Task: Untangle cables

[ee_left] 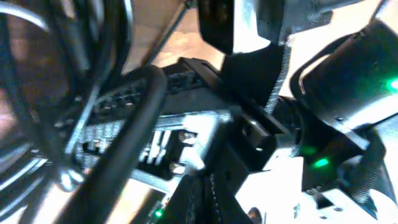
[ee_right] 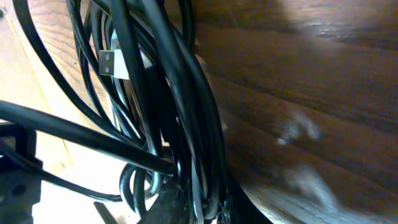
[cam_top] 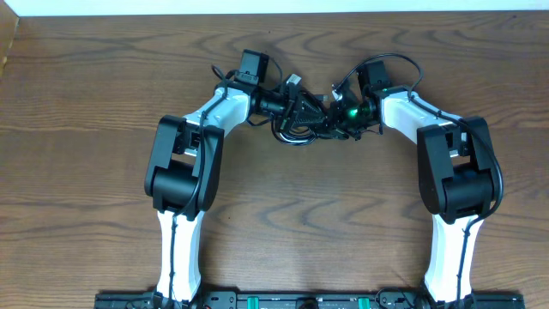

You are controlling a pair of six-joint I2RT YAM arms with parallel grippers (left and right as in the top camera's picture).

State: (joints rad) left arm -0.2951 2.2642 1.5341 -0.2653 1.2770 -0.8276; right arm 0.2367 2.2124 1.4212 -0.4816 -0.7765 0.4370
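a bundle of thin black flexible cables (cam_top: 294, 130) is lying looped at the middle of the brown wood-grain counter (cam_top: 103, 86), between the two white-and-black arms. it is being met from both sides by the grippers. the left gripper (cam_top: 310, 106) is being shown fully closed over the bundle's right side. whether a strand is being pinched in it cannot be told, since the left wrist view is being filled by blurred dark cords and by the other arm's black housing with a small green light (ee_left: 320, 163). the right gripper (cam_top: 336, 116) is being pressed in close at the bundle's right edge, just beside the left one. how far its jaws are standing apart, and whether anything is being held, cannot be told. in the right wrist view the cables (ee_right: 180, 93) are being seen as a dense sheaf running from top to bottom, left of centre, over the counter (ee_right: 298, 74). a flat silver metal plug (ee_right: 112, 64) is sticking out among the strands at the upper left.
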